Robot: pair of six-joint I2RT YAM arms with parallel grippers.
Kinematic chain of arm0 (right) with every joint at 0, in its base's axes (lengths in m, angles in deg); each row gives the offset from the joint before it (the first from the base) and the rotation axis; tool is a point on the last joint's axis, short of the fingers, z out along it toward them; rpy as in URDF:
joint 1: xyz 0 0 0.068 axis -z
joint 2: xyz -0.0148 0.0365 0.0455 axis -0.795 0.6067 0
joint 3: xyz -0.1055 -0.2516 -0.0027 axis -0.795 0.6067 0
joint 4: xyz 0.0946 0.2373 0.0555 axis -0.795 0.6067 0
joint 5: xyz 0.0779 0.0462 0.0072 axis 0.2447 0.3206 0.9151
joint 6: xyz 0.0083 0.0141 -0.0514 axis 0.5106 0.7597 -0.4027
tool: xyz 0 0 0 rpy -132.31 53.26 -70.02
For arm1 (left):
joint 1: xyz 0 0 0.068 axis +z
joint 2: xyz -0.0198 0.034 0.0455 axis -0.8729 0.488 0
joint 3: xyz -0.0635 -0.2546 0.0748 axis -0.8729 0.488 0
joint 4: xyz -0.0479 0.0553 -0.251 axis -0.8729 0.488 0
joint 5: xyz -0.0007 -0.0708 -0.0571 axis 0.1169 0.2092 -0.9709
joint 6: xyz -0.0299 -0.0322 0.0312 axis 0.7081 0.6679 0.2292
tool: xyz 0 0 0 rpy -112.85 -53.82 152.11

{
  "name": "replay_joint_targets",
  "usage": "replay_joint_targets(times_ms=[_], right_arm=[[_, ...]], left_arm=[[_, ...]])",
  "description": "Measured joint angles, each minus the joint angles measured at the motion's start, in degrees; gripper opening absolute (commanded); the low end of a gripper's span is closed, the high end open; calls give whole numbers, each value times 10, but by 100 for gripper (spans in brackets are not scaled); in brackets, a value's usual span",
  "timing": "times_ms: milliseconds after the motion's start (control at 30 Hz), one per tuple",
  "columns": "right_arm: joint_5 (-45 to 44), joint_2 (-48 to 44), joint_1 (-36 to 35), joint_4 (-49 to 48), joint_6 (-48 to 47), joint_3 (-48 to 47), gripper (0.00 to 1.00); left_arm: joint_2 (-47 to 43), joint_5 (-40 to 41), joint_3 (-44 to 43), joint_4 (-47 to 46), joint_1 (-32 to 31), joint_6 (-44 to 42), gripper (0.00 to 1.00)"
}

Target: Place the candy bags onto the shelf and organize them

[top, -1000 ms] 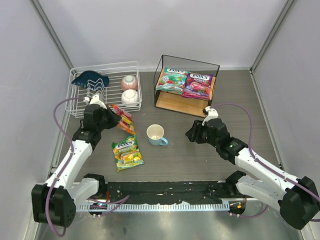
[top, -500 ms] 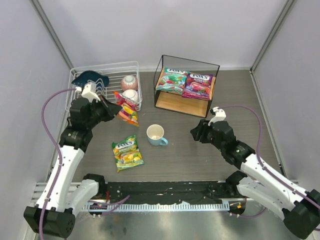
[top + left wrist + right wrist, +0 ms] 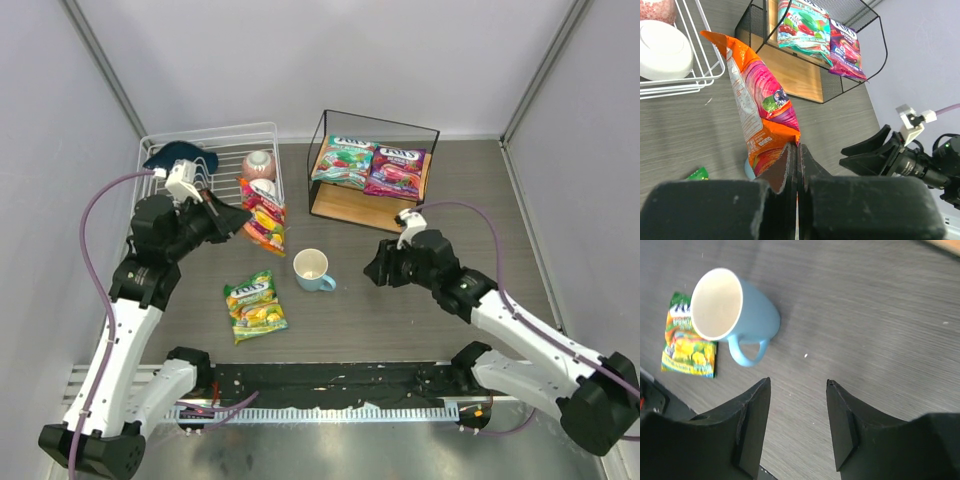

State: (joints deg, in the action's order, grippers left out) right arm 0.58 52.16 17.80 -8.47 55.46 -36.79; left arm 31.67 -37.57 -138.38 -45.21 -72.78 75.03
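The left gripper [image 3: 794,147] pinched the orange bag [image 3: 757,115] by its edge, holding it aloft between the white rack [image 3: 158,218] and the shelf [image 3: 345,206]. The right gripper [image 3: 797,385] hung open near a mug [image 3: 732,315]. The teal bag [image 3: 342,160] and purple bag [image 3: 394,172] lay side by side on the shelf's upper tier, and the yellow bag [image 3: 255,305] lay on the table [image 3: 350,322].

Left arm rears up toward 12 o'clock; left gripper [image 3: 238,217] points toward 3 o'clock, jaws pinched on the orange-red bag [image 3: 757,110]; right gripper [image 3: 797,385] points toward 9 o'clock, fingers parted, seemingly low.
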Motion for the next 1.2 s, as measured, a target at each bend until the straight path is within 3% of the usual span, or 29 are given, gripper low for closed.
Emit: replay_joint_targets(times_ms=[167,433,800,1200], right_arm=[[28,57,-52,-35,-45,-2,56],[-1,128,-146,-101,-106,-16,58],[-52,213,-156,-136,-158,-43,58],[-16,266,-157,-154,-175,-71,57]], left_arm=[[-3,0,-3,15,0,-5,0],[-3,5,-3,42,0,-26,0],[-3,9,-3,53,0,-39,0],[-3,11,-3,53,0,-44,0]])
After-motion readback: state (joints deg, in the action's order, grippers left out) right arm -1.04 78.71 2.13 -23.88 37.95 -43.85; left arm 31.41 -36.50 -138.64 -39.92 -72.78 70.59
